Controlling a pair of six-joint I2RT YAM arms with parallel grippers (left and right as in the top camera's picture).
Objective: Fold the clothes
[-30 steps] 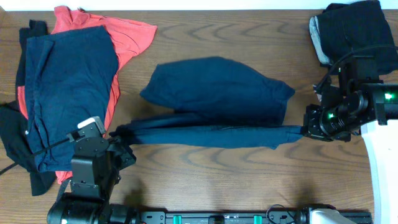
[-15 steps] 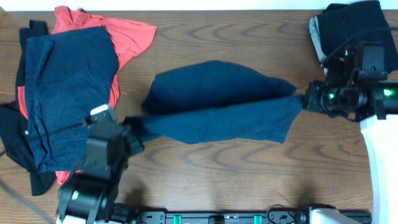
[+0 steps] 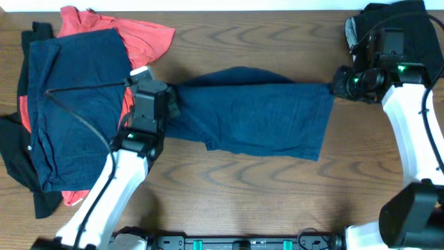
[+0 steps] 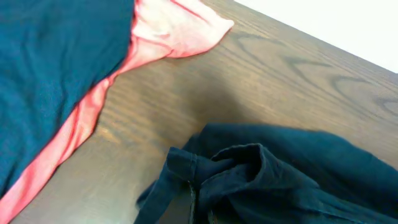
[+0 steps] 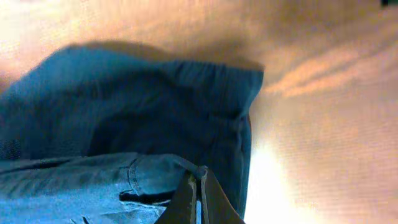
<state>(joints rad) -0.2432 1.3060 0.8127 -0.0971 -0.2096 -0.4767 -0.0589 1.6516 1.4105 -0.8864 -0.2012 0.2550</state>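
Overhead, a soft navy garment (image 3: 257, 121) lies roughly rectangular; right gripper (image 3: 338, 83) pinches one corner, left gripper (image 3: 170, 105) apparently clenches the opposite, bunched end.

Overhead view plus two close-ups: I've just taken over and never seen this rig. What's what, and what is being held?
Two robot arms work at a wooden table. The wide picture looks straight down; each close-up comes from a camera on one arm's wrist. Between the arms a navy garment is stretched out: the left fingers pinch one end, the right fingers the other, shut on its edge in the right wrist view. On the left lies a pile: another navy piece over a coral-red shirt and black cloth. A dark pile sits at the far right corner.
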